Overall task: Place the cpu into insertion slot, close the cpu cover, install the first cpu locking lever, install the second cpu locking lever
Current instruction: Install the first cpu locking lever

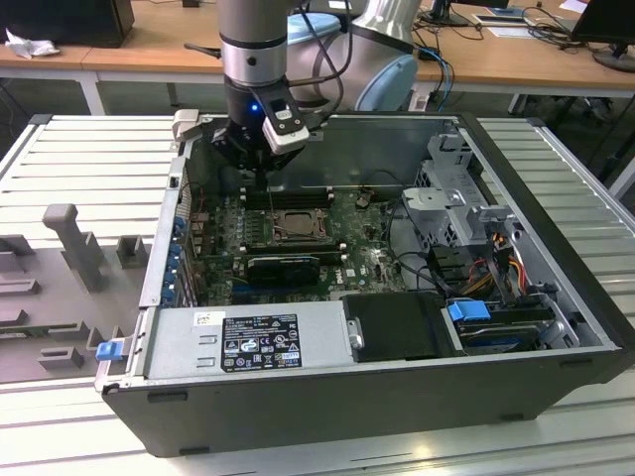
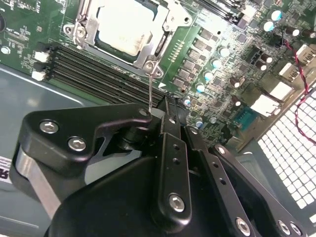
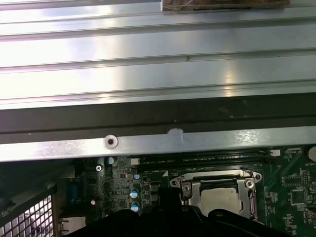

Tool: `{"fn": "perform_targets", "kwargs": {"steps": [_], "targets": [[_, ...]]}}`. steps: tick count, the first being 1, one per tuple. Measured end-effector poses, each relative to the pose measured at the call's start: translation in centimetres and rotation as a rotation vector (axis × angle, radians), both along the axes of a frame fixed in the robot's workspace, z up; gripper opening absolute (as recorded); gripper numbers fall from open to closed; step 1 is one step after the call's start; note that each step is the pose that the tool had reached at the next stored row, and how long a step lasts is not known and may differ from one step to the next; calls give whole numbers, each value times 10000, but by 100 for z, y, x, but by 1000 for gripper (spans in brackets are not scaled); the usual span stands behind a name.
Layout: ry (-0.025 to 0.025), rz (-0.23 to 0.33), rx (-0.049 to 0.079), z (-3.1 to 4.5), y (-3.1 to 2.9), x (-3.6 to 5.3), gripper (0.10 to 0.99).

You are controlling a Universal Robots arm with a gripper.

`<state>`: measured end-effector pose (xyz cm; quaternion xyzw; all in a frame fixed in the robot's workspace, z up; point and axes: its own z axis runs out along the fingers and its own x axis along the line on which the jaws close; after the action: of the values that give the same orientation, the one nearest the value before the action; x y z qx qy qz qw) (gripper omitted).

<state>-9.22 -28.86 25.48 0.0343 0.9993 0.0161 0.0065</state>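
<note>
Silver cpu (image 2: 126, 27) sits under the cpu cover (image 2: 165, 29); fingers (image 2: 163, 116) pinch a thin lever (image 2: 149, 91).

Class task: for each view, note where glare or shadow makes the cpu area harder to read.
Second wrist view: glare whitens the cpu. First wrist view: bright reflections on the metal case rail. Exterior view: the insertion slot sits dim, shaded inside the case.

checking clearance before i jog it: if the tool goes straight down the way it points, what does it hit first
Probably the black memory slots beside the cpu cover, or the thin lever wire standing up toward the tool. Depth is unclear, so which comes first is uncertain.
</note>
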Motion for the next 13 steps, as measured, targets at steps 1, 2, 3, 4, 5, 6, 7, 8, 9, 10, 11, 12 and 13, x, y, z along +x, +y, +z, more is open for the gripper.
{"fn": "perform_targets", "kwargs": {"steps": [1, 2, 3, 4, 5, 6, 7, 8, 9, 10, 11, 12, 13], "targets": [[0, 0, 0, 0, 0, 21, 106], [0, 0, 0, -1, 0, 35, 106], [0, 0, 0, -1, 0, 64, 106], [0, 2, 0, -1, 0, 88, 106], [1, 1, -1, -1, 0, 98, 106], [1, 0, -1, -1, 0, 112, 106], [1, 0, 0, -1, 0, 119, 106], [0, 1, 0, -1, 0, 135, 106], [1, 0, -1, -1, 0, 146, 106], [1, 1, -1, -1, 0, 158, 106], [0, 1, 0, -1, 0, 164, 106], [0, 1, 0, -1, 0, 170, 106], [0, 1, 0, -1, 0, 177, 106]]}}
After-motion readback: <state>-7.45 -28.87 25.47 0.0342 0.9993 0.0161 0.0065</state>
